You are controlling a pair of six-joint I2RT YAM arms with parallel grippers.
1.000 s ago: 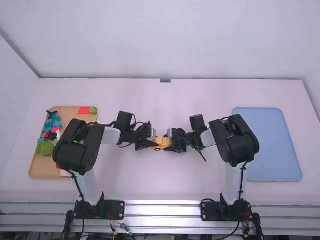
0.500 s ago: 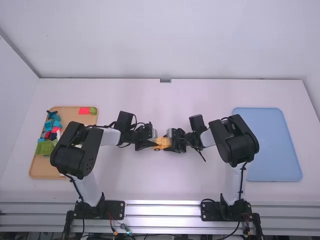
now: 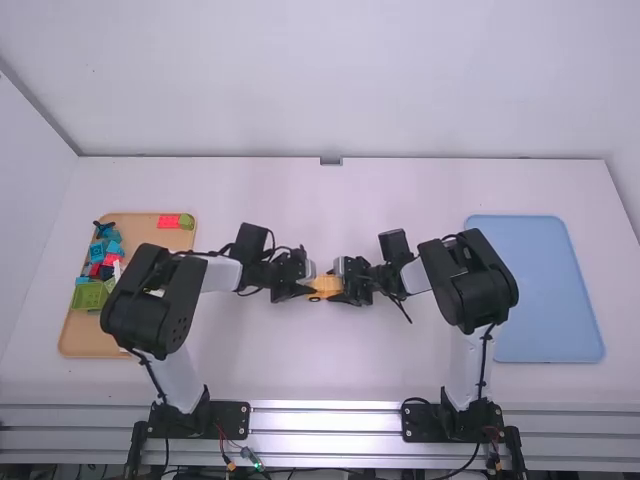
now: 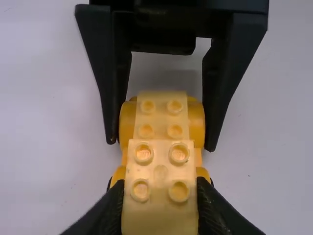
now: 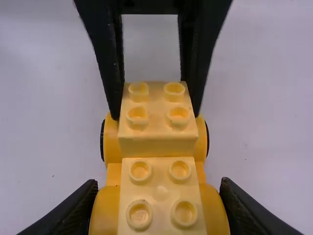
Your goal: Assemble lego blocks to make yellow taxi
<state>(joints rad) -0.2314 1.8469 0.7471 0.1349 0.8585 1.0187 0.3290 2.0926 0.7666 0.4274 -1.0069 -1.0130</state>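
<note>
Two light yellow blocks (image 5: pixel 161 193) — atop a wheeled base (image 5: pixel 113 174).

The high view looks from way up, back from the yellow toy car (image 3: pixel 325 284), forward and down. It sees the whole table (image 3: pixel 320 365), with the brown tray (image 3: pixel 85 338) left of the car, the blue tray (image 3: pixel 552 290) right of it and the wall (image 3: pixel 320 80) past it. The left wrist view looks down from the car's left, really close, toward the right gripper (image 3: pixel 340 291). The right wrist view looks down from the car's right, just as close, toward the left gripper (image 3: pixel 308 290). Both share the car's bumpy top.
</note>
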